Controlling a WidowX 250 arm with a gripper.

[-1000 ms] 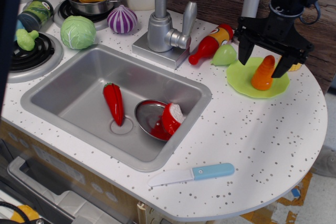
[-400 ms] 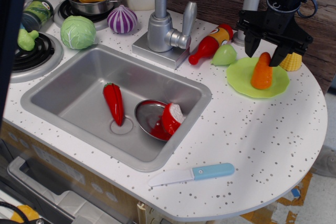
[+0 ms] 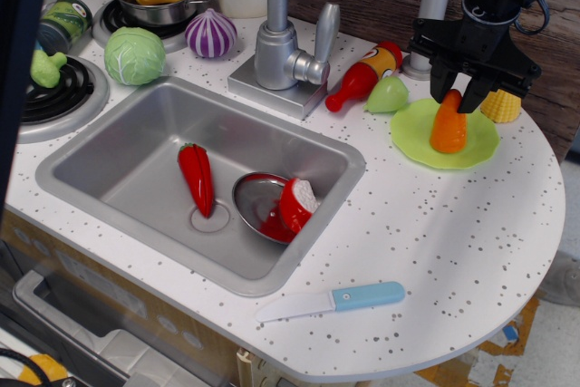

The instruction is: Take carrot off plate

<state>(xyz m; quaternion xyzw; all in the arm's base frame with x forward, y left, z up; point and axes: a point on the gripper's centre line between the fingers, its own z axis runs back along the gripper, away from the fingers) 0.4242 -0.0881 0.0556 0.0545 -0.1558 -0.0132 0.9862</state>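
The orange carrot [image 3: 449,129] stands nearly upright on the lime-green plate [image 3: 410,130] at the back right of the counter. My black gripper [image 3: 460,97] comes down from above, and its two fingers are closed against the carrot's narrow top end. The carrot's base still rests on the plate. The carrot's tip shows between the fingers.
A yellow corn cob [image 3: 501,106] lies just right of the plate. A green pear-shaped toy [image 3: 388,95] and a red bottle [image 3: 366,75] lie to its left. The sink [image 3: 109,165] holds a red pepper [image 3: 197,177] and a metal bowl [image 3: 256,198]. A blue-handled knife [image 3: 332,301] lies near the front edge.
The gripper's fingers have closed from wide open beside the carrot to a tight hold on its top. The gripper shifted slightly back and right. The carrot now stands a little more upright.
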